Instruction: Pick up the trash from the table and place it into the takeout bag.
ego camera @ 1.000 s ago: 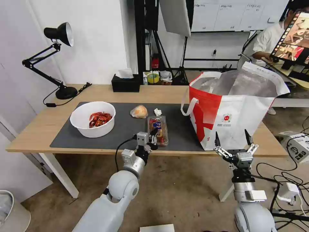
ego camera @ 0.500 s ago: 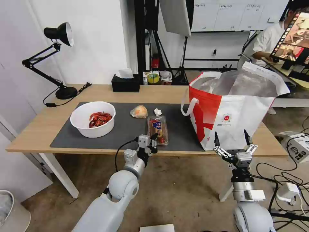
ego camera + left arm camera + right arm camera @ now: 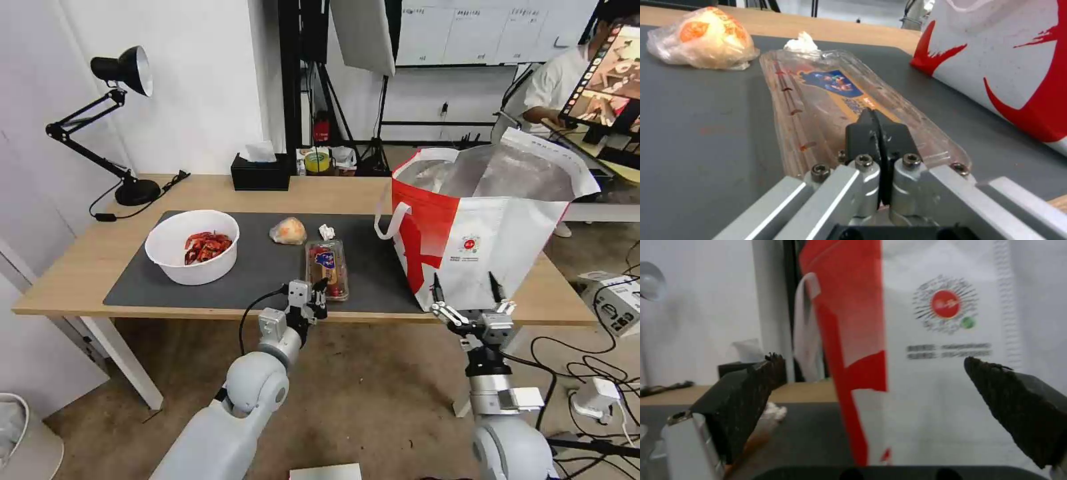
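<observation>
On the table (image 3: pixel 73 267) a dark mat (image 3: pixel 260 270) carries the trash: a white bowl of red crayfish shells (image 3: pixel 192 247), a plastic-wrapped orange lump (image 3: pixel 288 231), a small tissue wad (image 3: pixel 327 231) and a clear hinged tray (image 3: pixel 327 263). My left gripper (image 3: pixel 319 292) is shut, its fingertips low over the tray's near end. In the left wrist view, the left gripper (image 3: pixel 873 116) shows pressed together above the tray (image 3: pixel 826 90), with the lump (image 3: pixel 702 38) and wad (image 3: pixel 802 41) beyond. The red-and-white takeout bag (image 3: pixel 480 227) stands open on the right. My right gripper (image 3: pixel 465 283) is open just before the bag's front face (image 3: pixel 942 323).
A black desk lamp (image 3: pixel 120 73) stands at the table's far left, and a black tissue box (image 3: pixel 261 173) sits at the back edge. Cables and a small box (image 3: pixel 610 300) lie on the floor to the right. A white bin (image 3: pixel 20 433) is at the lower left.
My right gripper has shifted left and a little closer to the bag, still open. The left gripper has lowered slightly. The tray has not moved.
</observation>
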